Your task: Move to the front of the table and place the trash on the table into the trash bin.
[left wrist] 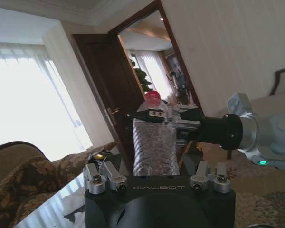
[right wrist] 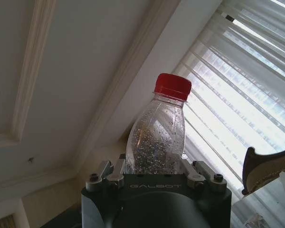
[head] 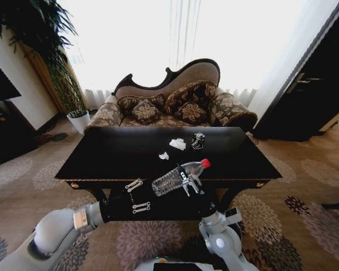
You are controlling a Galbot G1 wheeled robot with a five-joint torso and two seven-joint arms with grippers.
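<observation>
The table [head: 113, 155] has a glossy black top and stands right in front of me. Toward its far side lie a crumpled white paper wad [head: 178, 144], a tiny white scrap [head: 164, 156] and a short dark can [head: 198, 140]. Over the table's near edge my right gripper [head: 187, 178] [left wrist: 164, 116] [right wrist: 156, 173] is closing on a clear plastic bottle [head: 172, 180] [left wrist: 154, 147] [right wrist: 159, 137] with a red cap, held tilted. My left gripper [head: 137, 196] [left wrist: 154, 180] is open just short of the bottle's base and holds nothing. The trash bin is out of view.
A patterned sofa [head: 175, 104] stands behind the table. A potted plant [head: 78, 118] is at the back left and a dark door [head: 311, 96] at the right. Patterned carpet [head: 305, 203] surrounds the table.
</observation>
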